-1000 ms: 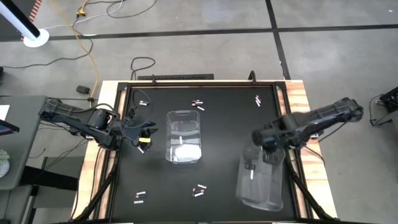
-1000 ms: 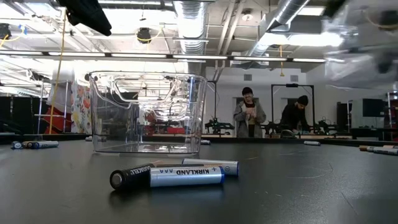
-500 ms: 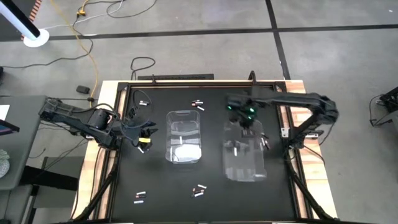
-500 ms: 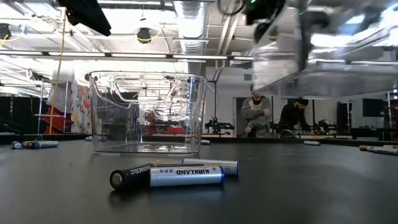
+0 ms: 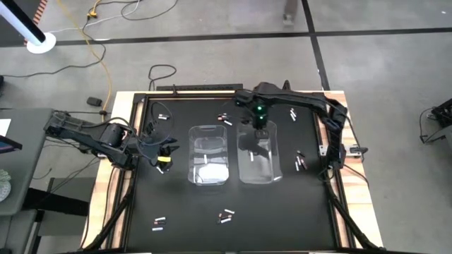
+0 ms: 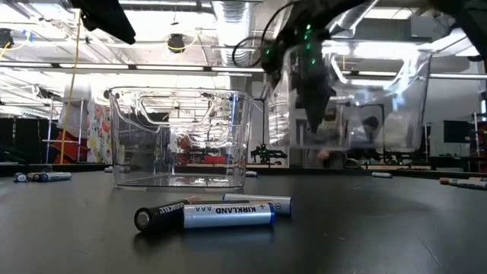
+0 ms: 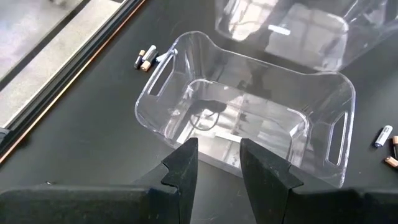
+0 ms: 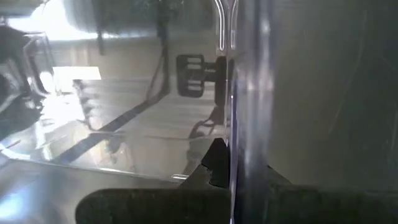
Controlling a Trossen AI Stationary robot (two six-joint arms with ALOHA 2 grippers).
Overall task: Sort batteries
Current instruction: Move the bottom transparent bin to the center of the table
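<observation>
step: second clear bin (image 5: pixel 259 152) held just right of first bin (image 5: pixel 209 155), wall pinched by closed right fingers (image 5: pixel 258 125) | left fingers (image 5: pixel 167 153) part-open, empty, left of bins | batteries (image 5: pixel 226 215) scattered on desk (image 5: pixel 176 204) | next: bin to be set down

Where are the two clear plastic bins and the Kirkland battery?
Resting clear bin (image 5: pixel 209 154), high view, its floor.
Carried clear bin (image 5: pixel 259 156), high view, its floor.
Kirkland AAA battery (image 6: pixel 228 215), low view, its printed side.
</observation>
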